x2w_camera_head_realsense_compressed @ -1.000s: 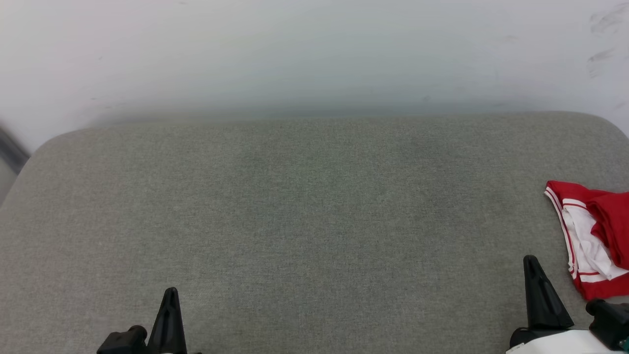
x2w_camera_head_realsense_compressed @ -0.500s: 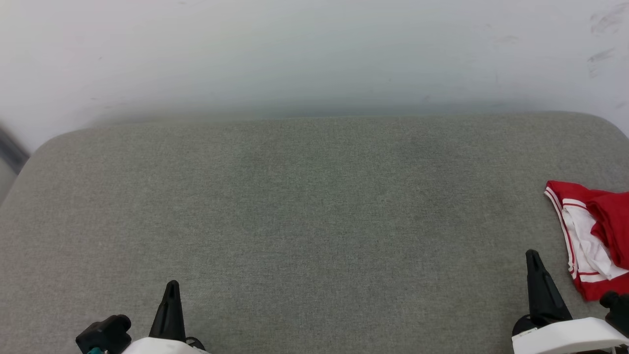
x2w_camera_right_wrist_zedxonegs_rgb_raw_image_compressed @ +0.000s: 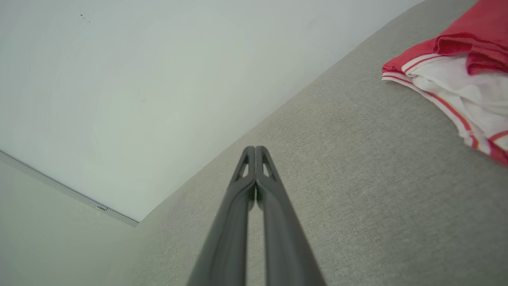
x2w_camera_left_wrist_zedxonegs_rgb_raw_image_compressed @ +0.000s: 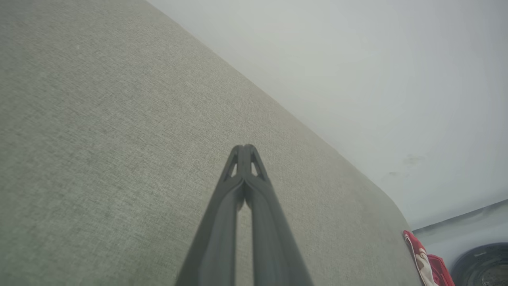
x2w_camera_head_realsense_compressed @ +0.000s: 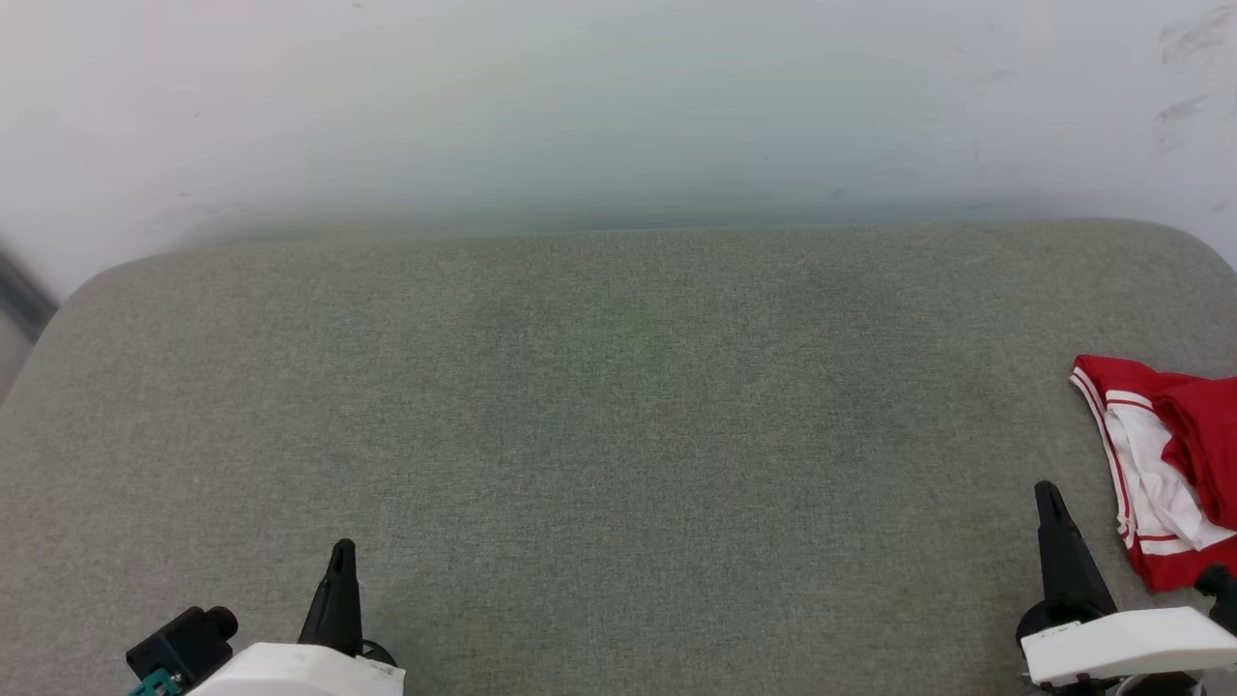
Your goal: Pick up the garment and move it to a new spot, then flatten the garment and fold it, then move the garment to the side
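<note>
Nearest the camera, the left gripper (x2w_camera_head_realsense_compressed: 339,565) and the right gripper (x2w_camera_head_realsense_compressed: 1051,507) rise from the bottom corners of the head view, each on a white wrist shell. Both are clenched on nothing. In the wrist views the left gripper (x2w_camera_left_wrist_zedxonegs_rgb_raw_image_compressed: 245,149) and the right gripper (x2w_camera_right_wrist_zedxonegs_rgb_raw_image_compressed: 255,151) each have their two fingers pressed together at the tips.

Under them spreads a grey woven upholstered surface (x2w_camera_head_realsense_compressed: 618,406) with rounded far corners, flat and plain across its middle. The garment (x2w_camera_head_realsense_compressed: 1155,454) lies folded at the surface's right edge, just beyond the right gripper and to its right, not touching it. In the right wrist view the garment (x2w_camera_right_wrist_zedxonegs_rgb_raw_image_compressed: 452,75) shows red cloth folded over white cloth edged with red-and-white stripes. Behind the surface stands a pale wall (x2w_camera_head_realsense_compressed: 618,97) with faint grey scuffs (x2w_camera_head_realsense_compressed: 1193,39) at its upper right.

The head view's right edge cuts the garment off, so its full shape and any lettering cannot be made out. A dark strip (x2w_camera_head_realsense_compressed: 17,295) at the far left is blurred. In the left wrist view the garment (x2w_camera_left_wrist_zedxonegs_rgb_raw_image_compressed: 421,258) is a small red-and-white scrap beside a round dark object (x2w_camera_left_wrist_zedxonegs_rgb_raw_image_compressed: 484,264) that is too cut off to identify.
</note>
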Motion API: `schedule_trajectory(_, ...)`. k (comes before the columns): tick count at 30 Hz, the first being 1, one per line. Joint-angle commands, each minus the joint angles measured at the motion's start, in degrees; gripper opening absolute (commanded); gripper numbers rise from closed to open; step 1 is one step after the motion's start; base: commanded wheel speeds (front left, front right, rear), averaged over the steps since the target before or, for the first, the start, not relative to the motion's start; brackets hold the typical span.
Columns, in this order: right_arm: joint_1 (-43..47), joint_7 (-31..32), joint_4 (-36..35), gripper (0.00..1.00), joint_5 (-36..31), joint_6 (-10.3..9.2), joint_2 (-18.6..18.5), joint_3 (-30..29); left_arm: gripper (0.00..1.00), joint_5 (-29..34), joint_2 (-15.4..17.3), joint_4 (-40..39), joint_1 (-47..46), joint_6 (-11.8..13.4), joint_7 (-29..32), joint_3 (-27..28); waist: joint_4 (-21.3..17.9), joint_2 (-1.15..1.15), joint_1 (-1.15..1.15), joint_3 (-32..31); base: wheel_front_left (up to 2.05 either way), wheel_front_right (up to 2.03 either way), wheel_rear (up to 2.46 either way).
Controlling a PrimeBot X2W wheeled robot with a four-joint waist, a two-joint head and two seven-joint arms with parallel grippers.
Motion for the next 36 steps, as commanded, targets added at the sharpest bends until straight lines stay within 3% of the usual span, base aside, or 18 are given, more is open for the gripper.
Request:
schedule_trajectory(1, -1.5, 0.4, -0.5, 0.0, 1.4, 0.0, -0.5, -0.1, 0.0, -1.3, 0.3, -0.4, -1.4, -0.3, 0.2, 0.3, 0.0, 0.0, 0.0, 0.0, 0.0, 0.0, 0.0)
schedule_trajectory(36, -4.8, 6.2, 2.4, 0.0, 25.3, 0.0, -0.4, -1.0, 0.0, -26.0, 0.5, 3.2, -6.0, -4.1, 5.8, 2.4, -0.2, 0.0, 0.0, 0.0, 0.0, 0.0, 0.0)
